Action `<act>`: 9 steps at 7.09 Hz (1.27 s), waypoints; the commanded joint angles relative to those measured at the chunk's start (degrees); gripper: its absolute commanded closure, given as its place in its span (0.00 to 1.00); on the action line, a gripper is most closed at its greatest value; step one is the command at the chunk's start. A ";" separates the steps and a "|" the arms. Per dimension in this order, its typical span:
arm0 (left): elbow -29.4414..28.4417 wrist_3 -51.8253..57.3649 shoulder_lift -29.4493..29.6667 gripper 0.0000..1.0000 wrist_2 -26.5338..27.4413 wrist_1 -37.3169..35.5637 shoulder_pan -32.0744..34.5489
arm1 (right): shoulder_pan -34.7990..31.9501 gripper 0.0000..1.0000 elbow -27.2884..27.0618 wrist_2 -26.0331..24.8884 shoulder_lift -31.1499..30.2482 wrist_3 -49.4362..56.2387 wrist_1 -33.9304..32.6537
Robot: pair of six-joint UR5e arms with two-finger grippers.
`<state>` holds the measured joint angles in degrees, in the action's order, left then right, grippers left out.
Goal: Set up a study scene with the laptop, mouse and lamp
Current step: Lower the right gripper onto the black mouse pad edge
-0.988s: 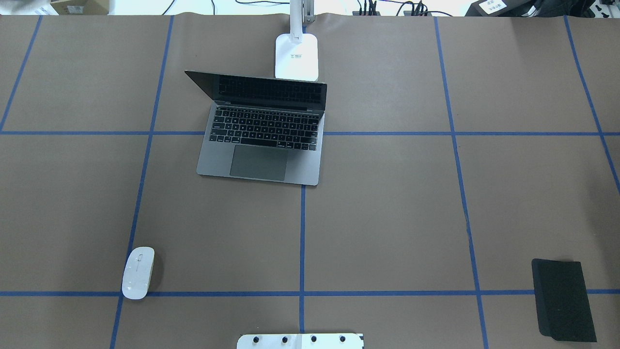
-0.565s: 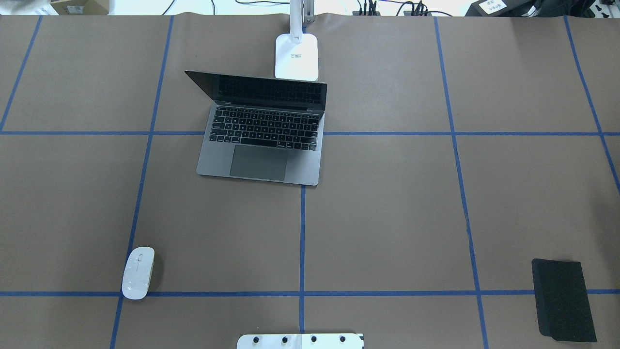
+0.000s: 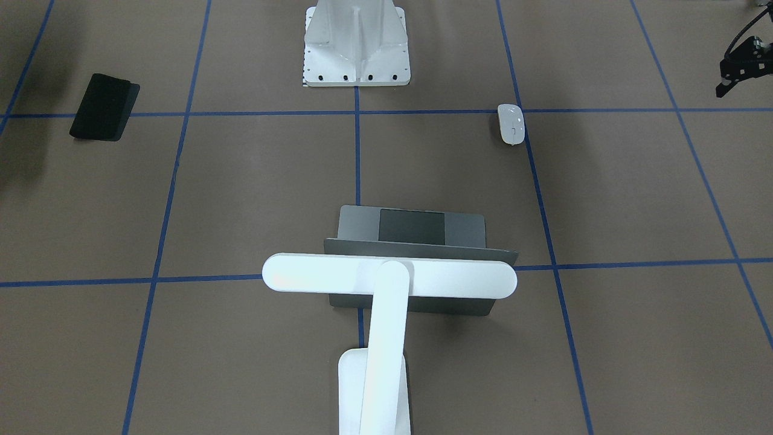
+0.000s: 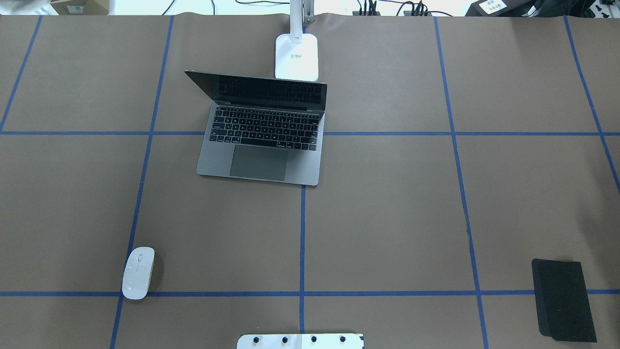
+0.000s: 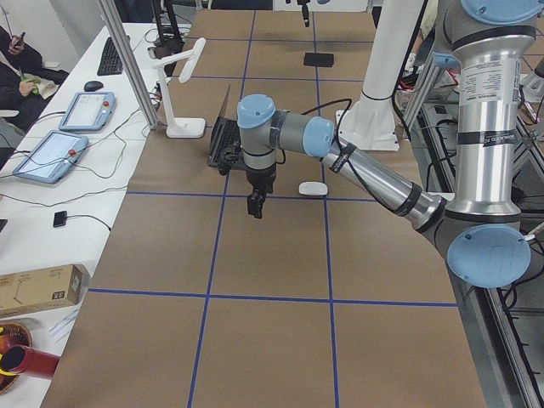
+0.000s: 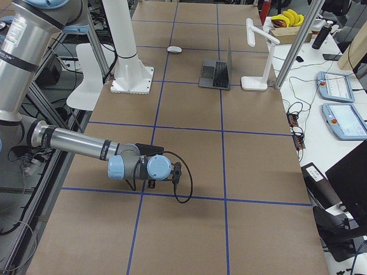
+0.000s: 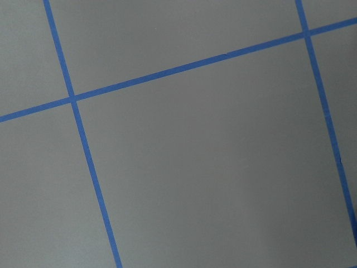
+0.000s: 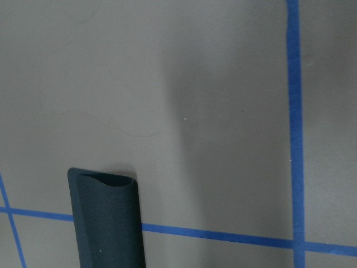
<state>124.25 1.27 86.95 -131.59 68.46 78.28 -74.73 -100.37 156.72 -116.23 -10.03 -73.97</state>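
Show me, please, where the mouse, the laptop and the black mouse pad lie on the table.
mouse (image 4: 138,273): overhead exterior view, middle of its white shell.
laptop (image 4: 259,163): overhead exterior view, on its trackpad.
black mouse pad (image 4: 563,300): overhead exterior view, middle of its top.

**6 Cameras, 1 Table: How the Views Were Set**

The overhead camera looked forward and down on the table (image 4: 387,218) from behind the robot. The front-facing one looked steeply back at it. Both shared the laptop (image 4: 264,140), lamp (image 4: 296,55), mouse (image 4: 138,273) and mouse pad (image 4: 564,300), in reversed order. The 2 side cameras looked along the table from opposite ends, farther off. One held the left gripper (image 5: 255,204) near, with the laptop beyond it. The other held the right gripper (image 6: 151,183) near, with the laptop far past it. Each wrist camera looked down from close range. The left saw only blue tape lines (image 7: 167,72) below its gripper. The right saw the mouse pad's end, also in the overhead view.
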 commanded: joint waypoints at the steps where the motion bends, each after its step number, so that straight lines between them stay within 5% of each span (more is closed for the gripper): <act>1: -0.24 2.24 -0.29 0.01 -0.07 0.00 0.99 | 6.59 0.00 0.08 -0.01 -0.14 -4.29 6.28; 6: -0.68 3.56 -0.29 0.01 -0.07 -0.08 1.35 | 14.43 0.00 0.08 -0.27 1.09 -9.63 11.03; 9: -1.29 4.53 -0.29 0.00 -0.15 -0.17 2.32 | 20.32 0.00 0.34 -3.52 4.07 -25.98 17.98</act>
<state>123.17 5.63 86.66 -131.74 68.36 80.41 -56.34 -100.17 154.40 -113.40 -31.19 -57.95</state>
